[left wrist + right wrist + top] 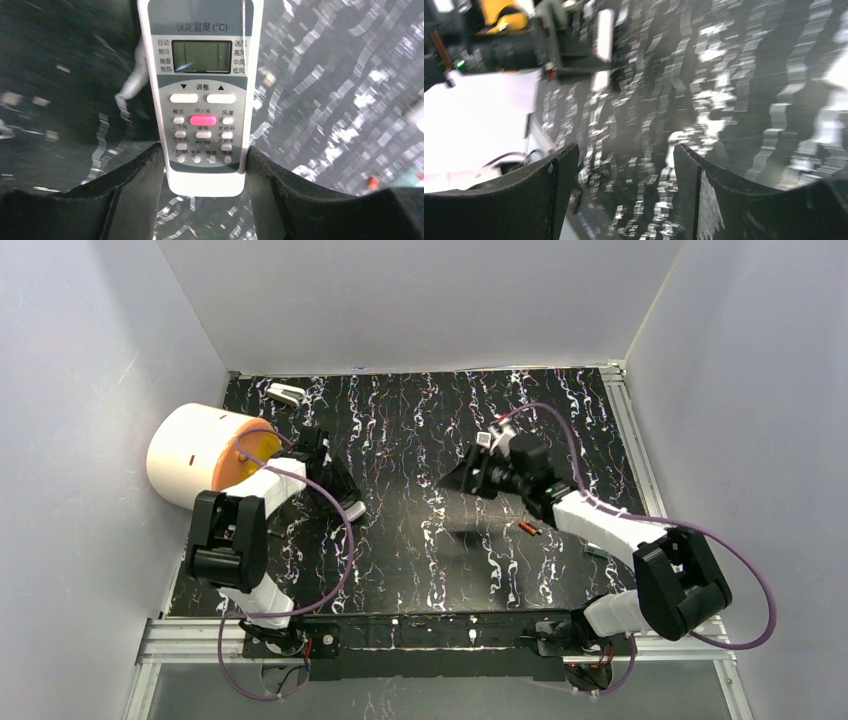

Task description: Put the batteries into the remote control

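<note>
Batteries are located on the table, just beside the right forearm and well apart from the remote. They are shown as small orange-red cylinders with dark ends; their number cannot be told. In the left wrist view, an orange spot at the right edge is too blurred to identify.

The remote is pinched by the left gripper. Both fingers are pressed against the sides of its lower end. It is presented face up, with the display, the white keys and one pink key exposed. In the top view, the remote is found left of centre, at the left gripper.

The right gripper is spread, and nothing is held between its fingers. In the top view it is positioned over the middle of the table, pointing left. The right wrist view is blurred.

A white cylinder with an orange interior is laid on its side against the left wall. A small white object is placed at the far left corner.
</note>
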{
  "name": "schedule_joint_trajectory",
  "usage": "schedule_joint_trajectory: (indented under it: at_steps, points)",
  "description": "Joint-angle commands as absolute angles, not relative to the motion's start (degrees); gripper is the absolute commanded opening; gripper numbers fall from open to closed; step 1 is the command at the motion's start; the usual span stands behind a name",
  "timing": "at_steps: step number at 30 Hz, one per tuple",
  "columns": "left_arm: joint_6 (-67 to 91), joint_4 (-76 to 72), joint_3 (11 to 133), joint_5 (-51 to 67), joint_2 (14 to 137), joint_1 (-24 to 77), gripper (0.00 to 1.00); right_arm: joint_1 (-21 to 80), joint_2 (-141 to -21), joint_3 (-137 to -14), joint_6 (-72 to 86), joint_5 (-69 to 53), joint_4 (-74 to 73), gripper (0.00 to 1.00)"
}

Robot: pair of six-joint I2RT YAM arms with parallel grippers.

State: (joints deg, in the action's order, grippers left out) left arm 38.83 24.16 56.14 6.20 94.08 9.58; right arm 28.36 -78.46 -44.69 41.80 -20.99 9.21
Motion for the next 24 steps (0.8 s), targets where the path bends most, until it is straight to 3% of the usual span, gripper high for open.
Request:
schedule_joint_trajectory:
  at_steps: [1,5,15,24]
  points:
    - [42.94,20.2,53.34,26.45,86.42,10.97,0.31,36.5,-77.83,-39.0,54.78,-21.21,31.46,0.81]
    - [44.35,16.41,52.26,35.4,81.38,12.07,0.3,41.45,-78.74,-38.04,60.05,-19.32,39.12,0.89]
    - [50.75,-3.67,48.32,56.16,74.44,13.1,0.29,43.9,-78.84,-34.57,72.28,-11.35,52.81,0.96]
    - [46.41,-3.67,52.6,63.76,72.13,15.84,0.3,44.03,-81.69,-40.16,73.54,-8.54,54.28,0.99]
